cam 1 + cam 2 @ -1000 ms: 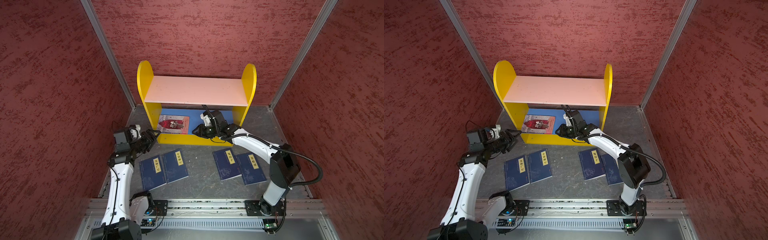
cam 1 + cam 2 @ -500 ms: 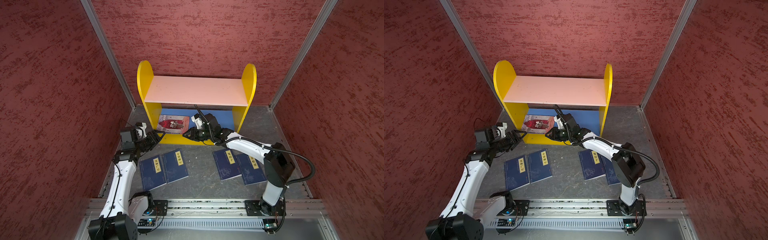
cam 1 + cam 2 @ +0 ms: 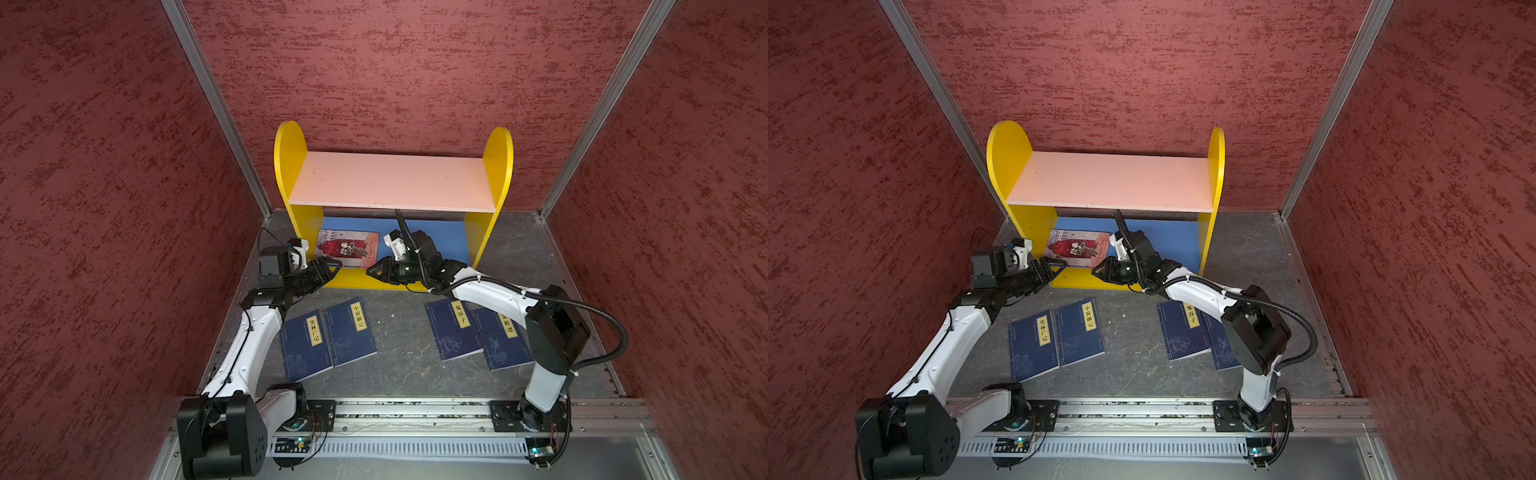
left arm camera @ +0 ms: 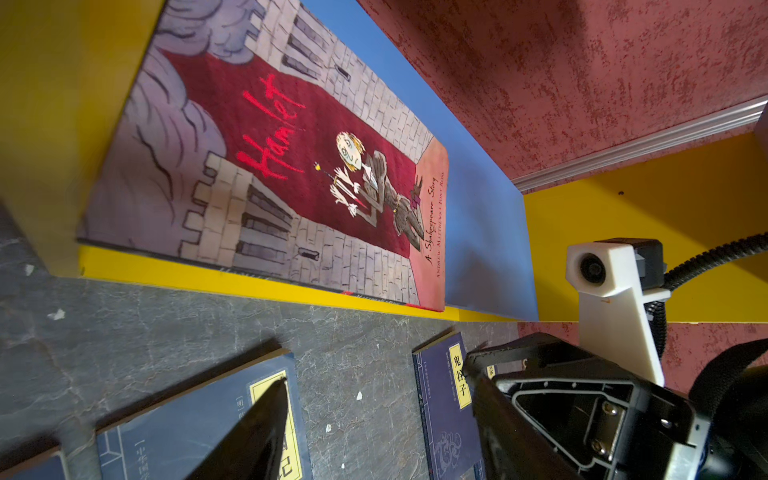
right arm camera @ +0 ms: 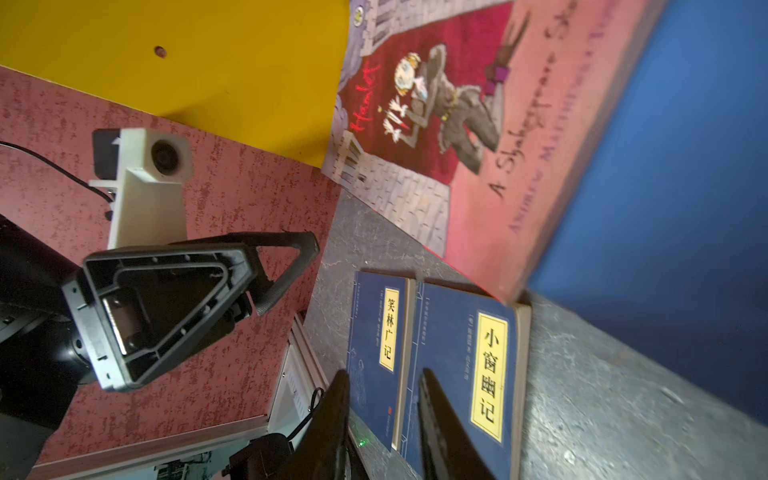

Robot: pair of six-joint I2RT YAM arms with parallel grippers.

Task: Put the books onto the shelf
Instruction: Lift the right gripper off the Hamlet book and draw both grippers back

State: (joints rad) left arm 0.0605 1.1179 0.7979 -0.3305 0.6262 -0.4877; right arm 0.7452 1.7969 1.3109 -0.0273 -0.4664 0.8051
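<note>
A: So, where's Hamlet (image 3: pixel 348 248)?
B: Flat on the blue lower board (image 3: pixel 432 245) of the shelf (image 3: pixel 392 183). Four navy books (image 3: pixel 351 332) lie on the tabletop (image 3: pixel 399 345). Both empty: left claw (image 3: pixel 332 267) gapes, right claw (image 3: pixel 371 271) barely parted.

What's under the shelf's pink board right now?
The red book lies on the blue board, toward its left end. In both top views the pink board hides the back strip; the left wrist view shows only blue there.

5 books (image 3: pixel 350 332), 1 shelf (image 3: pixel 390 180)
</note>
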